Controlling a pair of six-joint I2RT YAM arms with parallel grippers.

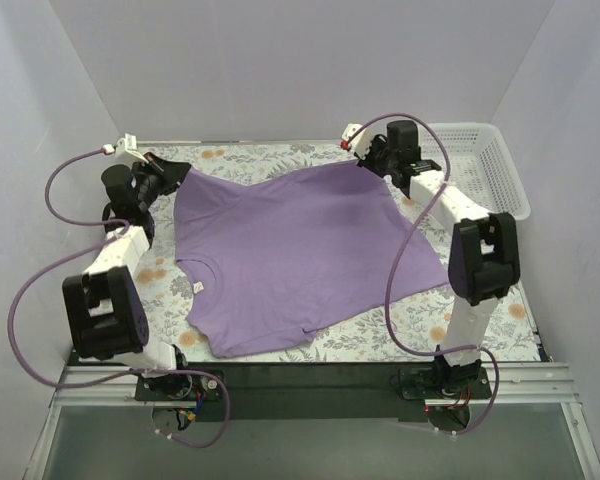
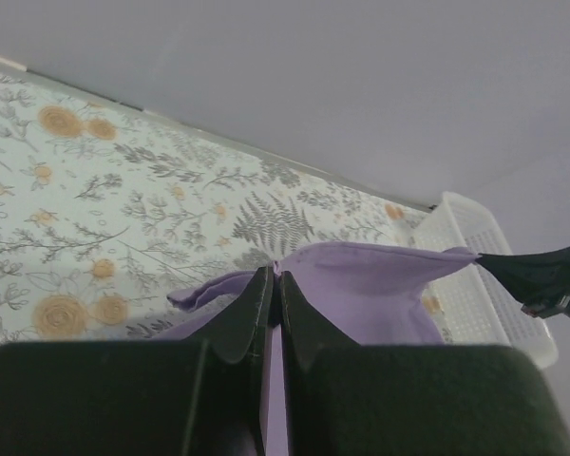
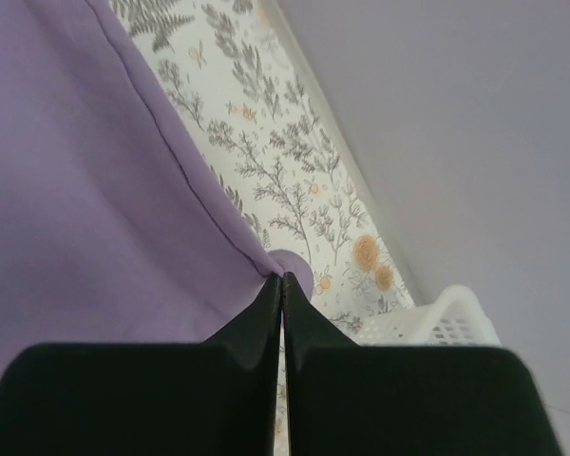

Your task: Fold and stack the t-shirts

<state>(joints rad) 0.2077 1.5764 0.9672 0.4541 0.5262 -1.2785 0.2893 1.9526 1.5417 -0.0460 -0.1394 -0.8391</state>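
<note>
Top external — floral tablecloth (image 1: 355, 342), pale walls (image 1: 300, 70); left pincer (image 1: 180, 172), right pincer (image 1: 360, 158) clamp t-shirt (image 1: 290, 250).

At centre, a table (image 1: 250, 155) under a white cloth printed with grey ferns and orange flowers. Behind the table, a plain pale-grey back wall (image 1: 300, 70). Flanking the table, a left wall (image 1: 25, 120) and a right wall (image 1: 580, 110), 2 panels in the same matte tone. On the table's far right corner, a white lattice basket (image 1: 490, 170). Along the table's near edge, a dark strip (image 1: 310, 378), then a metal rail (image 1: 320, 397), then a glossy grey-green surface (image 1: 360, 440). Soft, even light over the table, faint shadows only.
</note>
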